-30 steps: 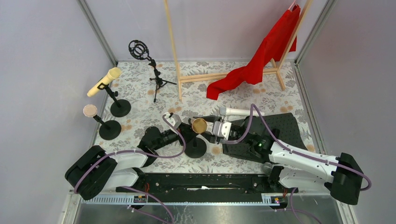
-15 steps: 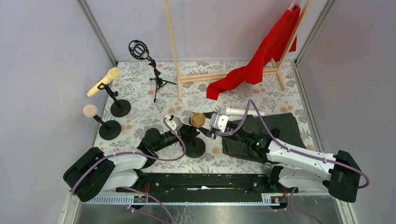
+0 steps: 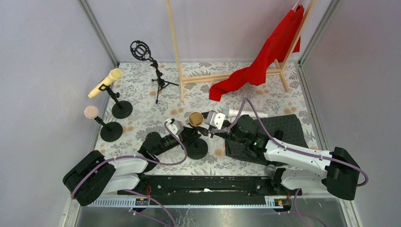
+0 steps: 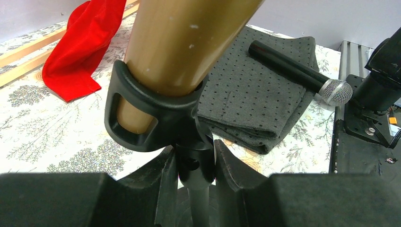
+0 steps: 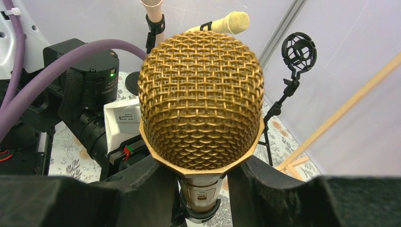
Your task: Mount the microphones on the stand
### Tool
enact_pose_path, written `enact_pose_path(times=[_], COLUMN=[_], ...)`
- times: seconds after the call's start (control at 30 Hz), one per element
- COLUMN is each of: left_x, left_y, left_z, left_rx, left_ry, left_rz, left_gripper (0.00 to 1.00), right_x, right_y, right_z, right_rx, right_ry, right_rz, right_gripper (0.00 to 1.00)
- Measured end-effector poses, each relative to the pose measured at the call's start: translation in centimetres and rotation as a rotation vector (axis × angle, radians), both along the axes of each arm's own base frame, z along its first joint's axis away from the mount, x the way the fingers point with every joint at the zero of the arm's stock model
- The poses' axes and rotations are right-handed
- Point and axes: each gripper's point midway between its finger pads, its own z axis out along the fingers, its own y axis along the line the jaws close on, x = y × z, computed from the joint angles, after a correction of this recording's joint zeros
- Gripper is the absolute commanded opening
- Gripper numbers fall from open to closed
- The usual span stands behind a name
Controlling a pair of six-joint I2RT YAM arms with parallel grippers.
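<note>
Right gripper (image 5: 197, 189) clamps the metallic gold mesh-headed microphone (image 5: 201, 104), seated in the black plastic clip (image 4: 142, 113) whose stem the left gripper (image 4: 194, 165) pinches; the pale yellow microphone (image 3: 106, 82) and pink microphone (image 3: 91, 112) stand mounted, while one silver-headed microphone (image 4: 302, 75) waits on the grey dotted cloth (image 4: 255, 109).

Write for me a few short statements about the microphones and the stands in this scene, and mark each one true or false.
1. The gold microphone sits in the clip of the centre stand. True.
2. The left gripper is open, away from that stand. False: it is shut on its stem.
3. The pale yellow microphone is on a stand. True.
4. The red cloth is in the right gripper. False: it hangs from the wooden rack; that gripper holds the gold microphone.
</note>
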Motion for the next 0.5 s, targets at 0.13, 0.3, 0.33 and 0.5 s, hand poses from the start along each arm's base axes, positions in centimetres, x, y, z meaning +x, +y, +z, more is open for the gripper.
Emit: enact_pose_path(times=[0.13,0.3,0.33,0.5], left_x=[-0.1,-0.1,-0.1,0.2], left_y=[0.1,0.2,0.2,0.4], left_z=[-0.1,-0.1,-0.1,-0.4], left_rx=[0.002,0.005,0.006,0.026], left_ry=[-0.004,-0.009,-0.01,-0.025], left_rz=[0.004,0.005,0.006,0.018], left_gripper=[0.0,0.0,0.0,0.0], right_x=[0.2,0.4,0.5,0.8], right_y=[0.3,0.5,0.5,0.9], right_z=[-0.3,-0.9,-1.1,-2.0], right_rx=[0.0,-0.004,-0.007,-0.019], right_ry=[0.005,0.009,0.011,0.018], right_rz=[-0.001,-0.009,-0.013,-0.023], right_gripper=[0.0,0.0,0.0,0.0])
